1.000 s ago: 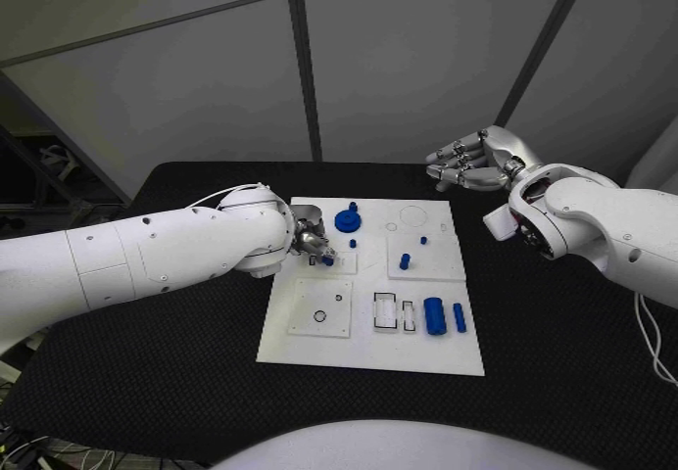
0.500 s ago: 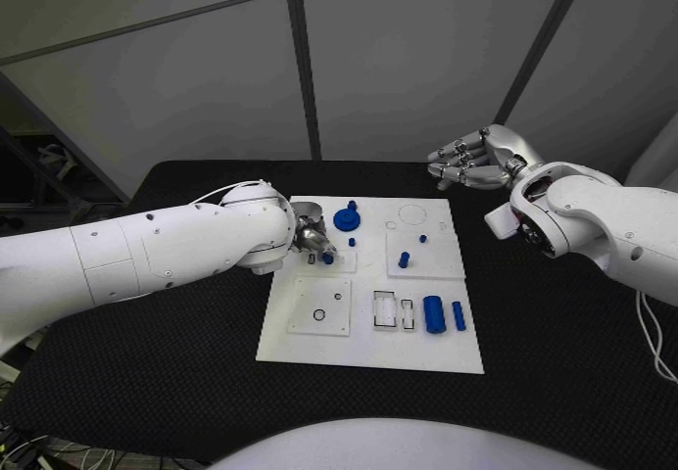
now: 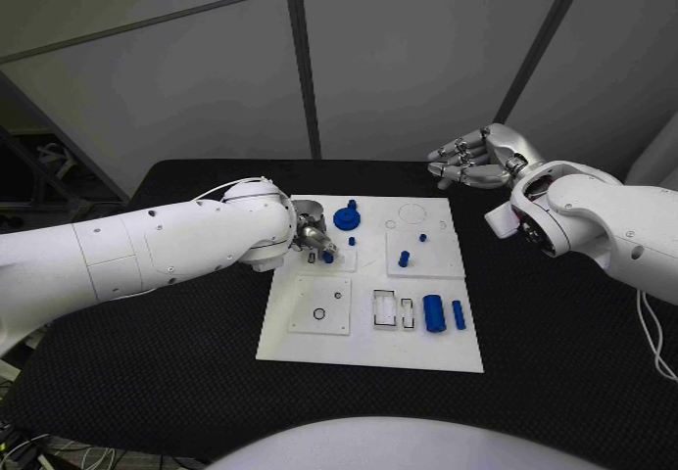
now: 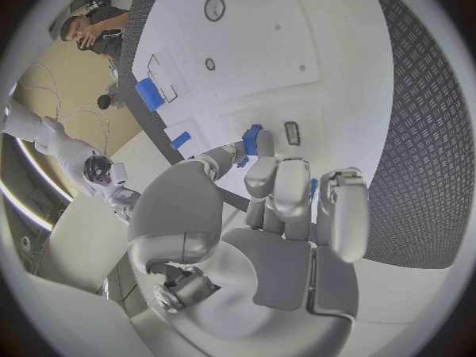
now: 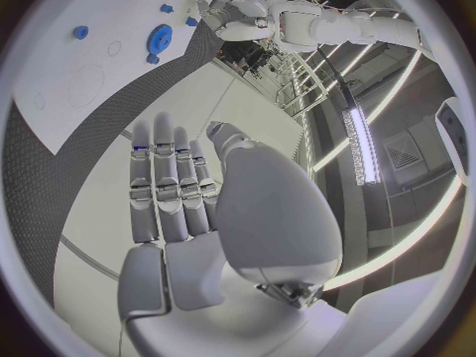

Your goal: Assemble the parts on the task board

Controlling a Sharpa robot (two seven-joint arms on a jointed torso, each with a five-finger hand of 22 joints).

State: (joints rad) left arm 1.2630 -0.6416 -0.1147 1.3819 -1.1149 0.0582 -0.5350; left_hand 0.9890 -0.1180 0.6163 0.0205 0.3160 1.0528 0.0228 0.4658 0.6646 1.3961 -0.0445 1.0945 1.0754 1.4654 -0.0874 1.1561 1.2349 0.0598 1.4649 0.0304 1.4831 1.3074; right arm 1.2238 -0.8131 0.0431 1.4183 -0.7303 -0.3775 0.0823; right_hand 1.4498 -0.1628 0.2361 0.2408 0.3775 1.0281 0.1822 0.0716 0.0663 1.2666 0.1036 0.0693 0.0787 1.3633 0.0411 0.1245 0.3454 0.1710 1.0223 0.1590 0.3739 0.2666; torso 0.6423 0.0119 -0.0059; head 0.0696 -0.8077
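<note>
Centre of the table: task board, a white plate lying flat on the black table.
Held part: small blue peg at about 10 o'clock on the board, pinched at the fingertips of the left robot hand; the left wrist view shows it between the thumb and a finger, just above the white surface beside a small dark rectangular slot.
Left robot hand: clamped on the peg, other fingers curled alongside.
Blue gear: at 11 o'clock on the board, just beyond the left robot hand.
Upright blue pegs: one small just right of the held part, another on the raised square at 1 o'clock, a tiny one beyond it.
Blue cylinder: lying at 4 o'clock on the board, with a thinner blue pin just beside it.
Right robot hand: off the board at 1 o'clock, raised above the table's far edge, holding nothing; in the right wrist view the fingers lie straight and side by side.
Writing: no brand, label or lettering can be read on the board or parts.
</note>
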